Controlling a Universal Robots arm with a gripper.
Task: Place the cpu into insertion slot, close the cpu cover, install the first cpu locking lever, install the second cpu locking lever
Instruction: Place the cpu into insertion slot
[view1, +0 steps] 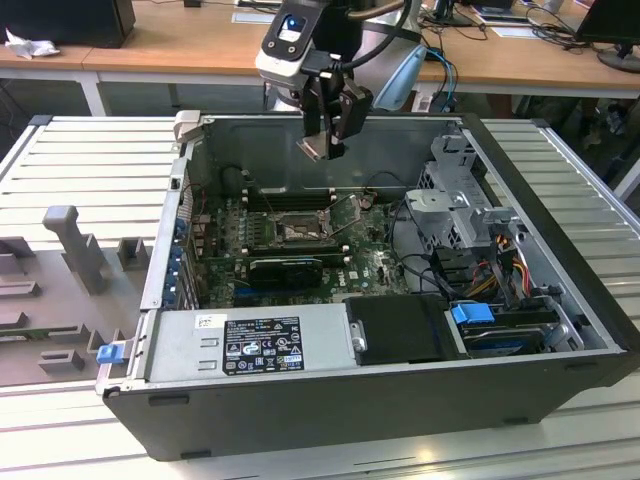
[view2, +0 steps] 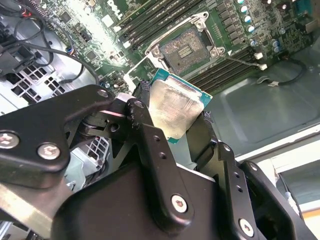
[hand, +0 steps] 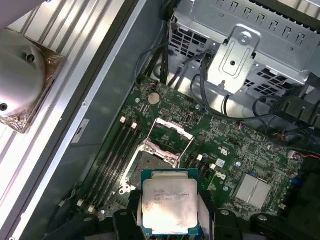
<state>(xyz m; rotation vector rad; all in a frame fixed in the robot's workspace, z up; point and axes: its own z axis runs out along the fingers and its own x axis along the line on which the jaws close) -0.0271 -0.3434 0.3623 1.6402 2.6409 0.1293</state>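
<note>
My gripper (view1: 320, 148) hangs above the open computer case (view1: 560, 250), over its board, shut on the cpu (view1: 313, 150). In both wrist views the cpu (view2: 172, 107) (hand: 167, 202) shows its dull silver top and green rim, pinched at two opposite edges between the black fingers (view2: 150, 140). The insertion slot (view2: 184, 47) (hand: 149, 161) lies uncovered on the green board well below the chip, its dark pin field ringed by silver metal. The cpu cover (hand: 171, 131) stands swung up beside the slot. On the board the slot (view1: 297, 230) sits near the middle.
Long black memory slots (view2: 150, 25) flank the socket. A silver drive cage (view1: 455, 205) with cables fills the exterior view's right side of the case. A power supply (view1: 250, 345) lies along the near wall, and a black card (view1: 285, 268) sits on the board near it.
</note>
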